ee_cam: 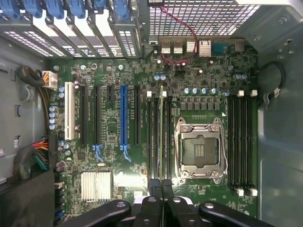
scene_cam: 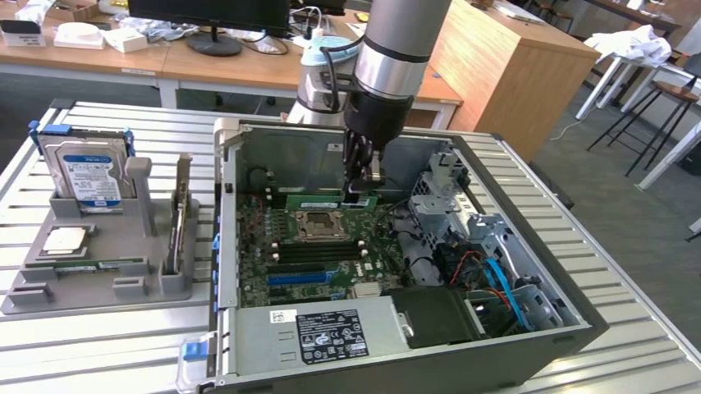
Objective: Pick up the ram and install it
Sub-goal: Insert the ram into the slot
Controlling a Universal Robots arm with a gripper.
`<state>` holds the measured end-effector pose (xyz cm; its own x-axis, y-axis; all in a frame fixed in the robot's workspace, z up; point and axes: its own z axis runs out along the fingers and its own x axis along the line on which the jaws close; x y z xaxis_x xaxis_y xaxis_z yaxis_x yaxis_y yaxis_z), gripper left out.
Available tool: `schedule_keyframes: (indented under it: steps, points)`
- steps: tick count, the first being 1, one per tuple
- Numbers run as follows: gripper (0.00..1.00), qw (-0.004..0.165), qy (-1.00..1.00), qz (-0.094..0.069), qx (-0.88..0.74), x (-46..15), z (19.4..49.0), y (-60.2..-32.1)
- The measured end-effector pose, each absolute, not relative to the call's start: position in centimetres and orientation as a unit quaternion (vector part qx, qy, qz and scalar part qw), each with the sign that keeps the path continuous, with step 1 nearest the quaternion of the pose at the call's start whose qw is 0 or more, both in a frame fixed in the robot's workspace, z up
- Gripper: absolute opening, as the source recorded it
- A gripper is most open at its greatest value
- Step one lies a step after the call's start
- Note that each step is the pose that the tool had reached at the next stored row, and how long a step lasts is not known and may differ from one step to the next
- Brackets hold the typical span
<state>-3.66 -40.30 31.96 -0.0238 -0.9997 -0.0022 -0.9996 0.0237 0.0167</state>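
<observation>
The ram [scene_cam: 324, 200], a long thin green board, hangs level inside the open computer case [scene_cam: 570, 316], above the memory slots on the exterior view's near side of the processor socket [scene_cam: 318, 222]. My gripper [scene_cam: 360, 190] reaches down from above and is shut on the ram's end nearer the exterior view's right. In the wrist view the ram [ee_cam: 162, 137] shows edge-on as a thin line running out from between my black fingers [ee_cam: 154, 188]. It lies along the bank of black memory slots [ee_cam: 152, 137] beside the socket [ee_cam: 201, 149]. It does not touch a slot.
A grey holder [scene_cam: 33, 291] at the exterior view's left carries the blue-labelled hard drive [scene_cam: 90, 176], the square silver processor chip [scene_cam: 64, 240] and a thin board standing on edge [scene_cam: 179, 215]. Drive cages [scene_cam: 444, 197], cables [scene_cam: 498, 275] and the power supply [scene_cam: 318, 328] crowd the case.
</observation>
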Motion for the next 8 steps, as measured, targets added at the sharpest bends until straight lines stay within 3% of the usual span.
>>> schedule_keyframes:
  steps: [8]
  points:
    - [0.12, 0.005, -0.715, -0.007, 0.699, -3.66, 31.13, -40.3]
